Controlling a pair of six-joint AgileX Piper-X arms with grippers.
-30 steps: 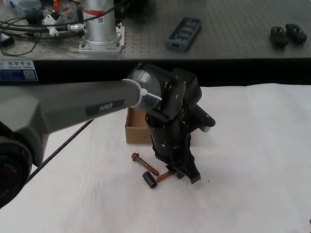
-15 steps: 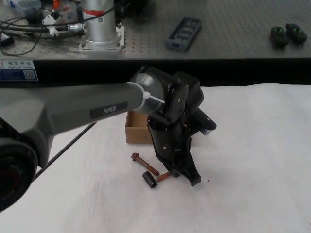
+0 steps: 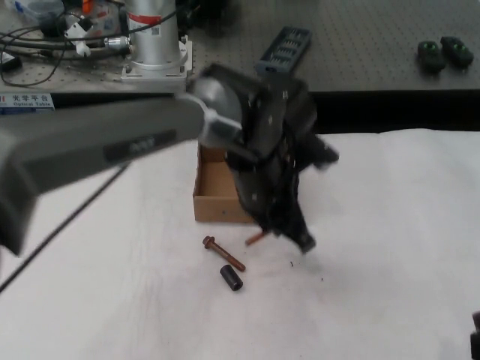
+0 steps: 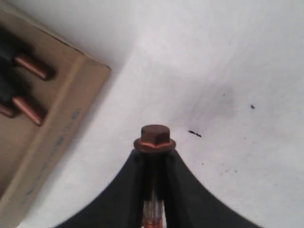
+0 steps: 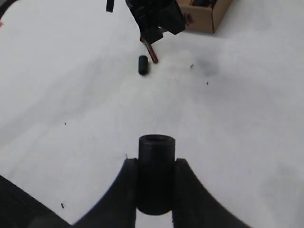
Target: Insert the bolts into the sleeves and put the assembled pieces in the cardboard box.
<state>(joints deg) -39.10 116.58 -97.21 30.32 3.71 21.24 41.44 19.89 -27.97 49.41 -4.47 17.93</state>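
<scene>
Left gripper (image 4: 154,160) is clamped on a bolt (image 4: 154,137) near the cardboard box (image 4: 52,137), right gripper (image 5: 156,164) is pinching a sleeve (image 5: 156,148) over the white cloth (image 5: 237,118).

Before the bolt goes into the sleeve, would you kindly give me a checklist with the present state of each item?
1. Bolt clamped in left gripper: ok.
2. Sleeve clamped in right gripper: ok.
3. Sleeve's open end clear of the fingers: ok.
4. Bolt lined up with sleeve: not ok, the two are far apart.
5. Room left in box: cannot tell, the arm hides part of it.
</scene>
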